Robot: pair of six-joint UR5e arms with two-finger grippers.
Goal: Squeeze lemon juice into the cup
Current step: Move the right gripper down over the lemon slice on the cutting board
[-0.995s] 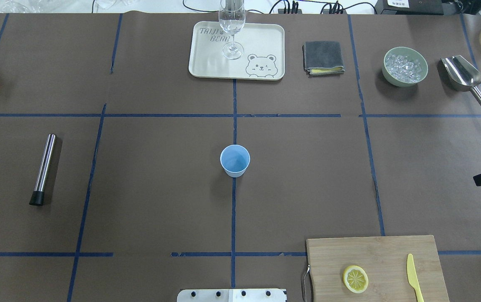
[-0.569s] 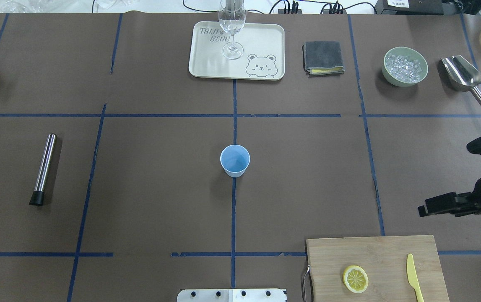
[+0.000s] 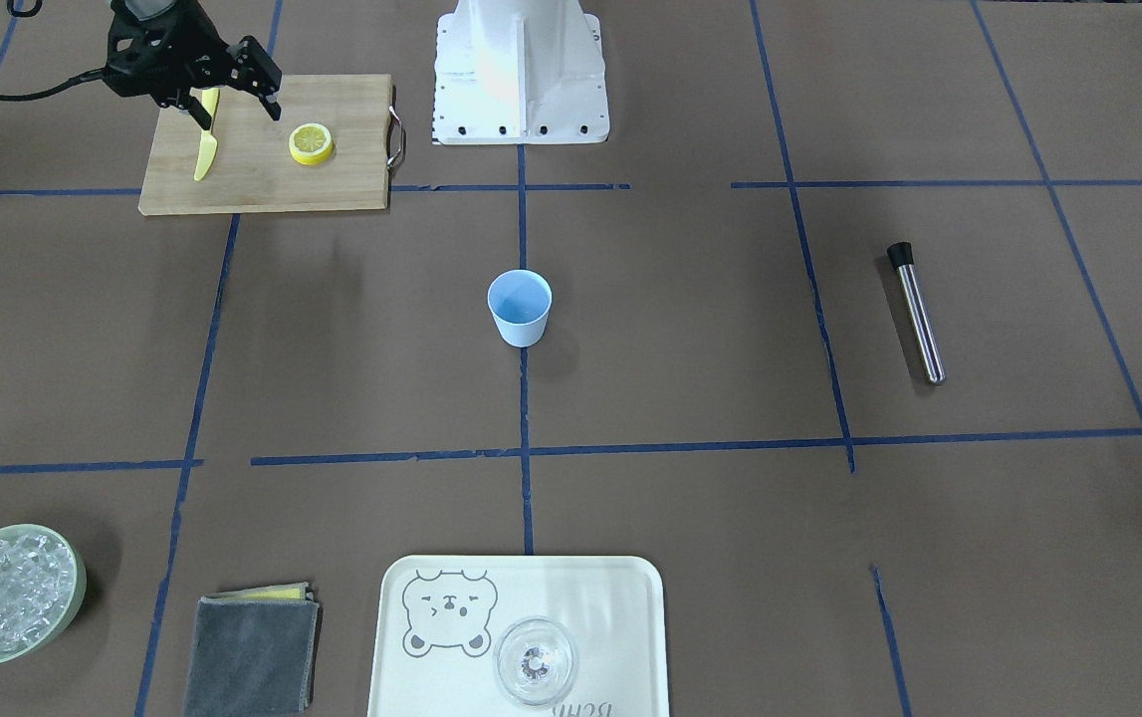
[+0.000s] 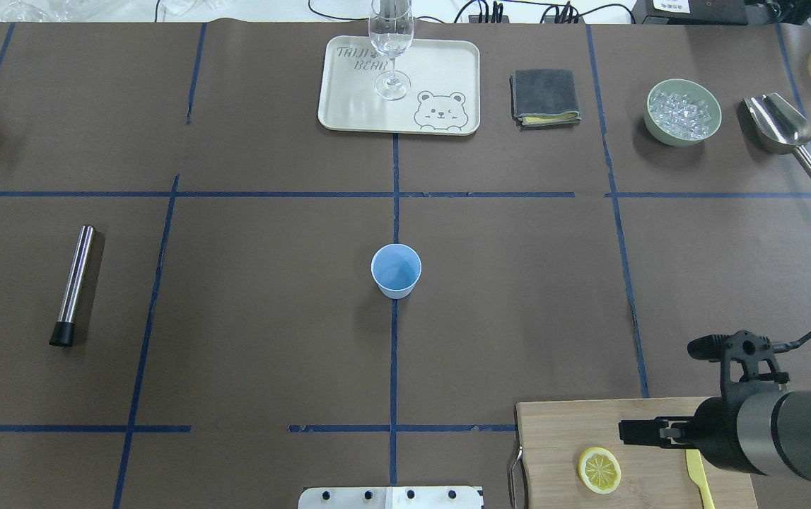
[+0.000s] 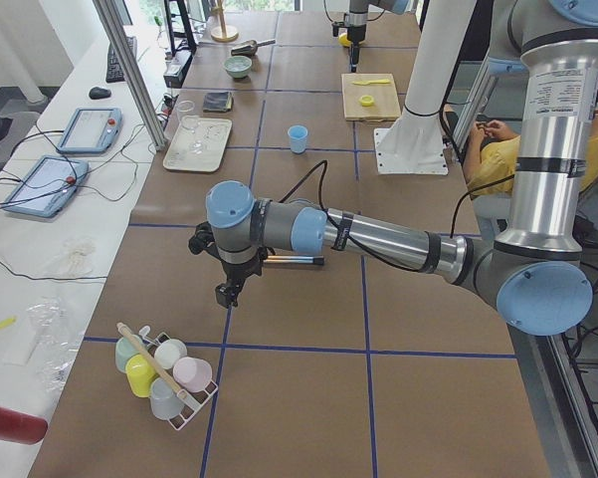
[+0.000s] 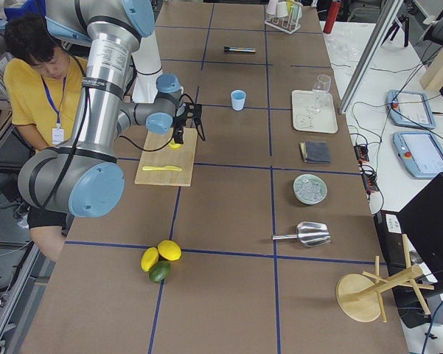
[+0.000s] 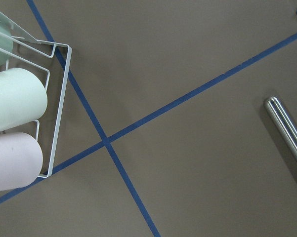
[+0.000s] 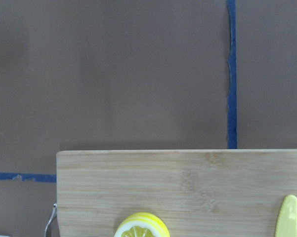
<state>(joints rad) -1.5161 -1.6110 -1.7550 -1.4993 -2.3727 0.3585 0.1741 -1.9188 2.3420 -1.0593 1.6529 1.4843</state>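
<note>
Right hand (image 3: 239, 118) hangs spread wide and empty above the cutting board (image 4: 589, 417). Overhead, the lemon (image 4: 599, 470) lies flat on it at the hand's 7 o'clock, the cup (image 4: 396, 270) well off at the lemon's 10. Slice looks thick, light, probably slick, so I'd pinch it across the rind, not the face. Right wrist cam crops half the slice and shows no fingers. Left hand (image 5: 227, 294) shows only in a side view, empty, can't tell if it's open or closed.
</note>
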